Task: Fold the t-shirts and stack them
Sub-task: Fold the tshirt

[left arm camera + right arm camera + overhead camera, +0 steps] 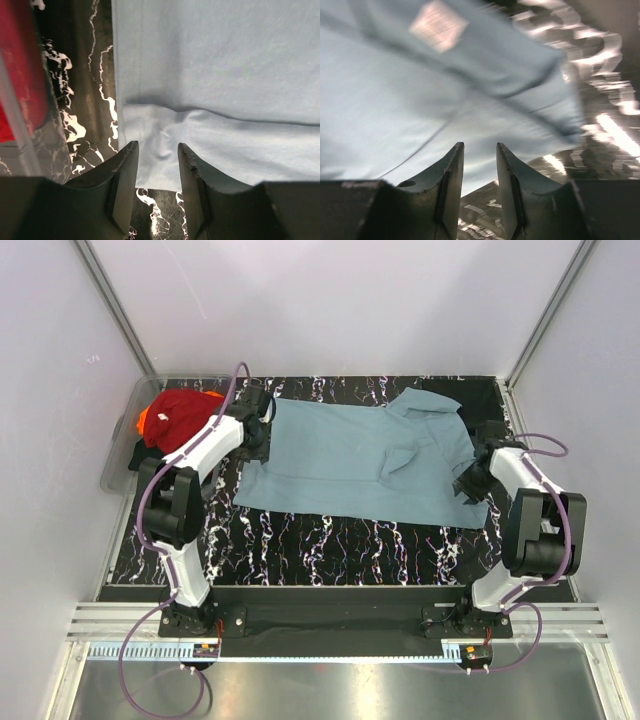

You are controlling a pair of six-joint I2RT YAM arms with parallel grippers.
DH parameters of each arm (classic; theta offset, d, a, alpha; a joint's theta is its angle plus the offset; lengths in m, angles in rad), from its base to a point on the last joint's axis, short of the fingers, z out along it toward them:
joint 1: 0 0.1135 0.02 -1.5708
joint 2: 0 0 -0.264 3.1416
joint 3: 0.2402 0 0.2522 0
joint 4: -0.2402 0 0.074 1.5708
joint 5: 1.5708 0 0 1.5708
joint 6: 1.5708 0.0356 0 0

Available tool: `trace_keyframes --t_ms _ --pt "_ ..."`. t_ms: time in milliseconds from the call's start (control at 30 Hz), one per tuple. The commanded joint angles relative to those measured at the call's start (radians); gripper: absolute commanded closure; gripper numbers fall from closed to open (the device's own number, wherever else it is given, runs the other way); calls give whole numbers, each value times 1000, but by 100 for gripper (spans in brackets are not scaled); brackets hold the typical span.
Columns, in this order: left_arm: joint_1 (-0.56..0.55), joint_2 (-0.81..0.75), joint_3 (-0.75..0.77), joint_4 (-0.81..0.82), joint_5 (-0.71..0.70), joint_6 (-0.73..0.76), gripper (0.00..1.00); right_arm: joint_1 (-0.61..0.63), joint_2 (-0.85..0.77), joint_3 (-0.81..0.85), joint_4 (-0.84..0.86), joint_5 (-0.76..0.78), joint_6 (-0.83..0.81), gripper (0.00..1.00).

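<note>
Our left fingers [122,185] and right fingers [451,190] stand apart, the teal-blue t-shirt [350,455] flat beneath their tips.

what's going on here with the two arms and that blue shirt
Two robot arms are working on a teal-blue t-shirt spread out on the black marbled table. The left gripper is at the shirt's hem end, jaws apart with nothing pinched. The right gripper is at the collar end, also open. A red t-shirt and a few others sit in the clear plastic tub on the left.
</note>
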Motion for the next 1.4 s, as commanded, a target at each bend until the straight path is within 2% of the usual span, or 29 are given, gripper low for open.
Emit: trace_keyframes --t_ms 0,67,133,233,300,333,467,733,1067,1133,1300,1367 --pt "13 -8 -12 12 -21 -18 59 45 7 35 40 -61 49 61" --pt "36 2 -37 10 11 -55 63 45 39 31 56 -49 47 61" --pt "53 0 -58 22 33 -51 63 44 76 26 56 1 21 60" --pt "53 -14 -90 19 -11 -37 64 -5 114 -1 54 -24 -4 60" --pt "53 -29 -127 21 -28 -43 64 -35 113 -18 53 -26 -19 60" --pt "55 -49 -138 21 -31 -43 64 -42 94 -34 51 28 -39 60" --pt "53 -81 -181 24 -21 -20 64 -75 47 -58 50 84 -94 59" --pt "52 -61 -152 32 123 22 63 -75 34 -57 53 66 -129 59" --pt "53 55 -89 30 128 52 64 -75 38 -51 71 61 -132 59" --pt "53 84 -72 29 147 72 70 -75 42 -51 73 67 -136 59" --pt "53 108 -64 27 137 74 72 -76 47 -55 83 60 -140 59" --pt "53 109 -57 27 125 74 86 -78 50 -55 83 66 -142 59"
